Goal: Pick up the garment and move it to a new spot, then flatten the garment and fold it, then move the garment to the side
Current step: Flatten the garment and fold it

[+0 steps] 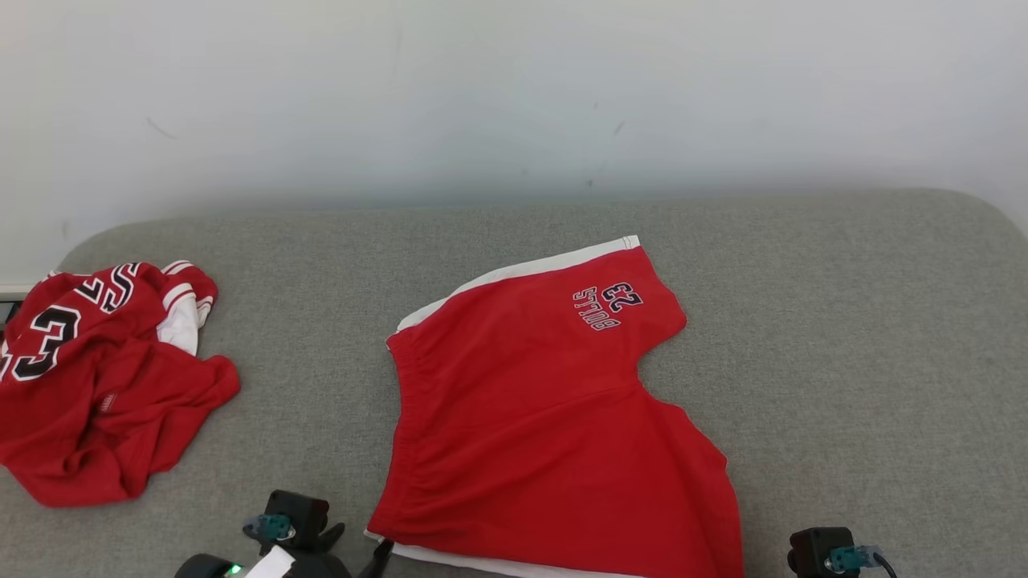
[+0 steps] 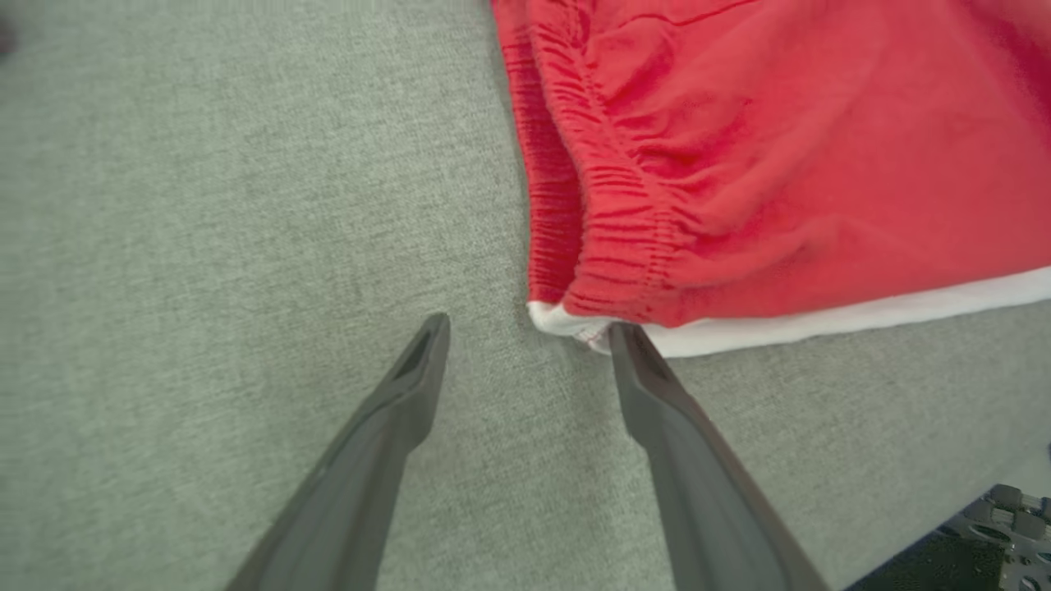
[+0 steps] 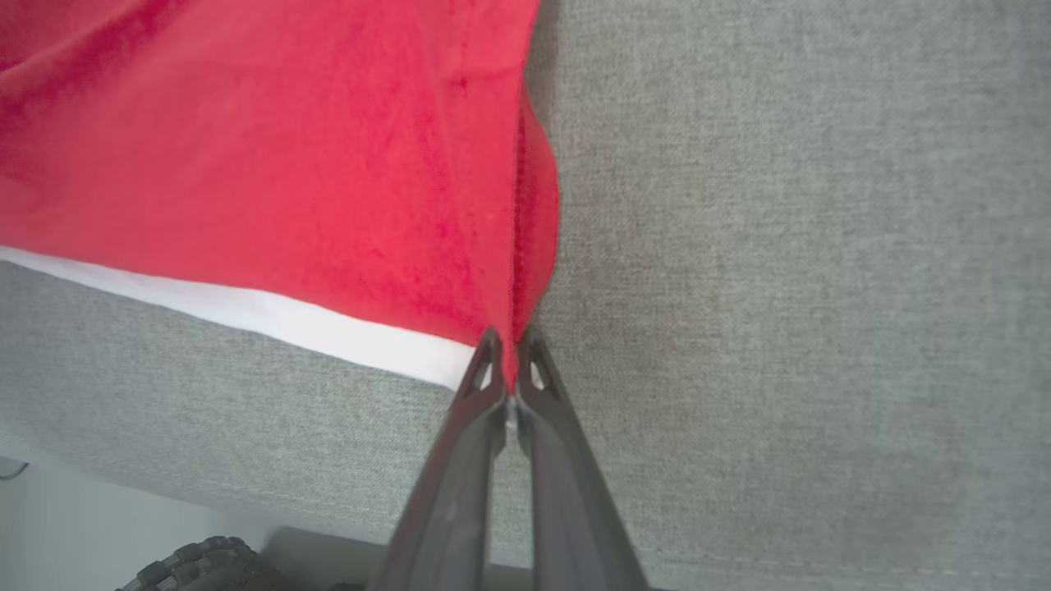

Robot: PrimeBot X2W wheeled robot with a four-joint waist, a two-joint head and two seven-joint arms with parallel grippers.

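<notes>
Grey cushion [image 1: 843, 337] under a white wall [image 1: 514, 96]: red shorts [image 1: 546, 409] spread flat mid-surface.
Pinched the near hem [image 3: 525, 246] corner tight in the right gripper [image 3: 509, 357]; held the left gripper [image 2: 530, 324] wide apart, empty, just beside the waistband [image 2: 608, 213] corner. Judged cloth light, limp; corners best for holding.

L jaws, R jaws: two long dark-grey tapered fingers [image 2: 386, 443] each, cut-outs nr tips. Black box-shaped wrist housings [image 1: 295, 510] w/ teal connectors [image 1: 271, 527]. L side: green LED [image 1: 234, 570], white label [image 1: 271, 563].
</notes>
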